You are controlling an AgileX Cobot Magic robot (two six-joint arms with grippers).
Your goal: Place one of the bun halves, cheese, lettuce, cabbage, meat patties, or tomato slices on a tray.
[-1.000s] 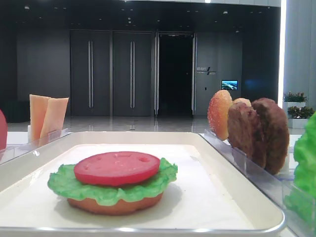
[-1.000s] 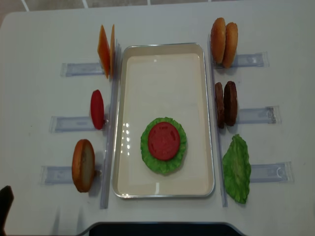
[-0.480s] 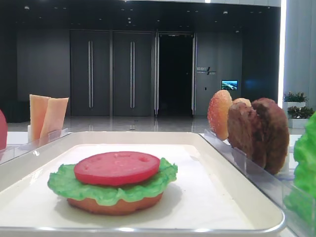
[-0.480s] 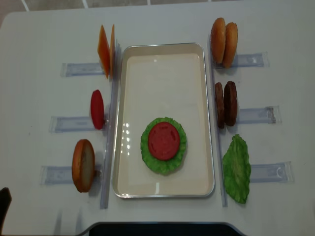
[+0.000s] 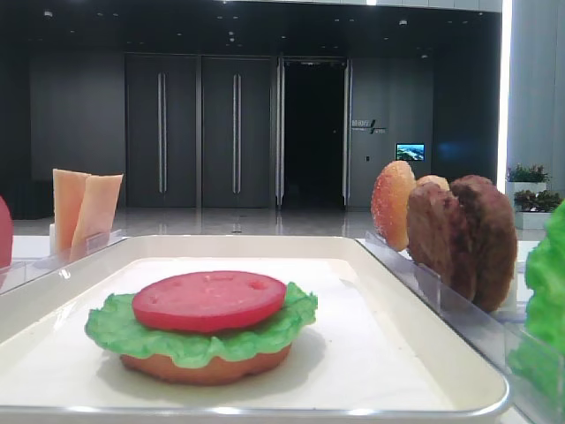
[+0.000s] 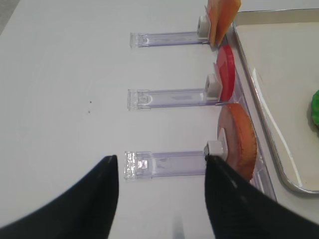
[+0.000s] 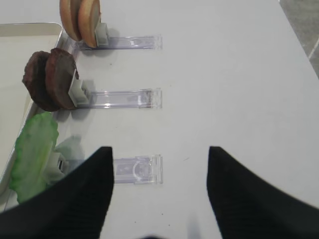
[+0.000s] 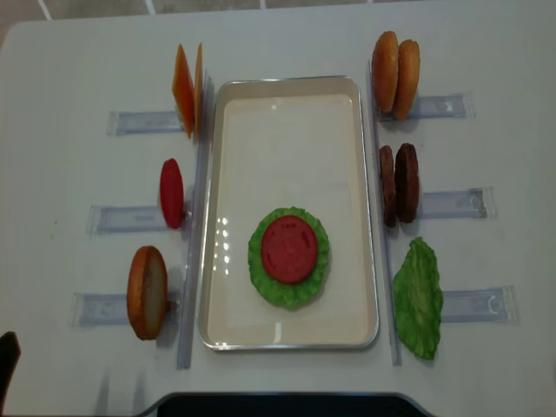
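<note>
On the white tray (image 8: 287, 87) a tomato slice (image 8: 289, 248) lies on lettuce (image 8: 261, 280) over a flat bun half (image 5: 207, 369). Left of the tray, cheese (image 8: 184, 89), a tomato slice (image 8: 171, 193) and a bun half (image 8: 147, 292) stand on edge. On the right stand two bun halves (image 8: 395, 74), meat patties (image 8: 399, 182) and lettuce (image 8: 418, 298). Cabbage is out of view. My left gripper (image 6: 160, 167) hangs open and empty over the table, its right finger (image 6: 234, 199) beside the bun half (image 6: 241, 144). My right gripper (image 7: 159, 154) is open and empty near the lettuce (image 7: 32, 149).
Clear plastic holders (image 8: 130, 217) lie flat on both sides of the tray, one under each food item. The white table's front edge (image 8: 278, 398) runs just below the tray. A dark part of the left arm (image 8: 7, 358) shows at the overhead view's lower left corner.
The dark part of the left arm at the overhead view's lower left corner has slipped a little lower toward the edge. The food has not moved.
</note>
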